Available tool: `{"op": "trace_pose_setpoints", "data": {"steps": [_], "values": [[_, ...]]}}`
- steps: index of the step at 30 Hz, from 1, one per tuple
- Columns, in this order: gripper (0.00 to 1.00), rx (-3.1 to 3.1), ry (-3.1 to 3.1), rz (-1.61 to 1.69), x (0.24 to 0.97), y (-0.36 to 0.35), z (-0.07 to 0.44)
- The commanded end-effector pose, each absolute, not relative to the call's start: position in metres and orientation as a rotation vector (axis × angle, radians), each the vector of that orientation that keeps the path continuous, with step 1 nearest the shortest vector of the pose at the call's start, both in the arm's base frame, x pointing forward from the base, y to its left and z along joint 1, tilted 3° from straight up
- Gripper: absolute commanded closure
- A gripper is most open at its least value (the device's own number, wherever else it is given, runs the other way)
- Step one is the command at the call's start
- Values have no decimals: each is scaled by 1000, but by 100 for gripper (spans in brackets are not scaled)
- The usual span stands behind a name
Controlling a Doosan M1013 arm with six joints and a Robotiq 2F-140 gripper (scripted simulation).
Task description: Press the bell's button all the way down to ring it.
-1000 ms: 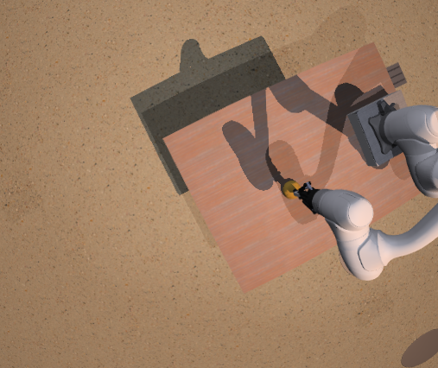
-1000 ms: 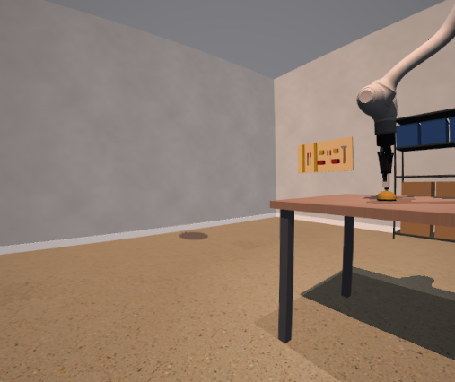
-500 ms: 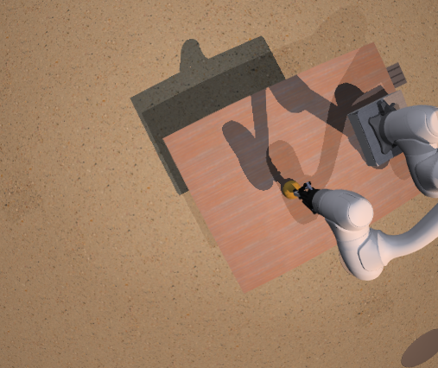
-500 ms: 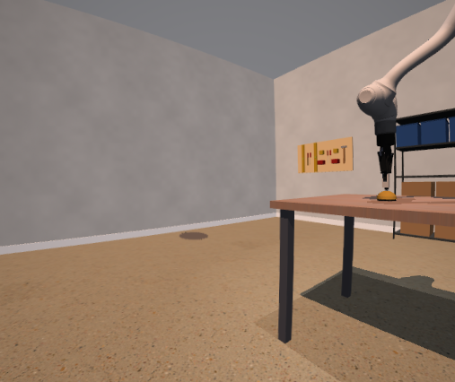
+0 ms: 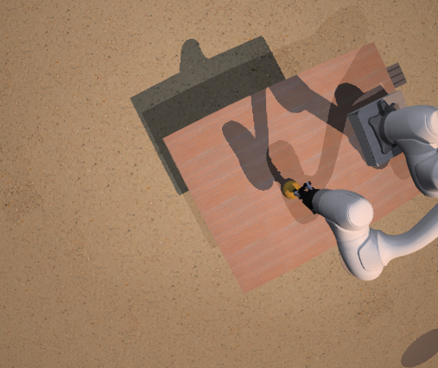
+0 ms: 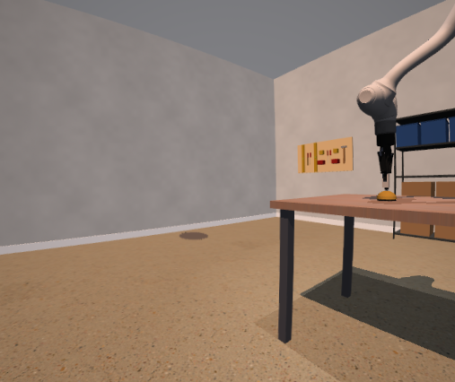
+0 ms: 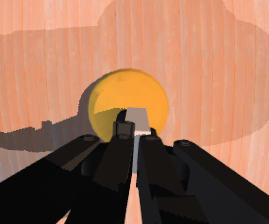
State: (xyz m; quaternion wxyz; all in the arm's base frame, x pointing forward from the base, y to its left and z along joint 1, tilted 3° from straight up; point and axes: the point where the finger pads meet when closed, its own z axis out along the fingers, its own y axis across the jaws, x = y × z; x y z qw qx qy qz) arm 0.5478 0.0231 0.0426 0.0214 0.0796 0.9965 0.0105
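Observation:
An orange dome-shaped bell [image 5: 289, 188] [image 6: 386, 195] [image 7: 128, 99] stands on the wooden table [image 5: 241, 225] [image 6: 331, 204] [image 7: 52, 3]. My gripper [image 5: 302, 191] [image 6: 385, 185] [image 7: 135, 123] points straight down over the bell's middle, fingers shut together with nothing between them. In the side view the fingertips stand just above the top of the dome, over the button. The button itself is hidden behind the fingertips in the wrist view.
The arm's grey base block [image 5: 372, 130] sits at the table's far right edge. A shelf rack [image 6: 439, 148] with blue bins and brown boxes stands behind the table. A tool board [image 6: 325, 154] hangs on the back wall.

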Motion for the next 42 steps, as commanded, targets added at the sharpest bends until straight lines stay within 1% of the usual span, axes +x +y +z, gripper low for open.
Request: {"op": "trace_pose_setpoints", "data": {"steps": [1,22,35,42], "values": [[100,247,3089,33,547,23,42],[100,247,3089,33,547,23,46],[100,247,3089,33,546,23,68],[100,247,3089,33,545,22,88]]}}
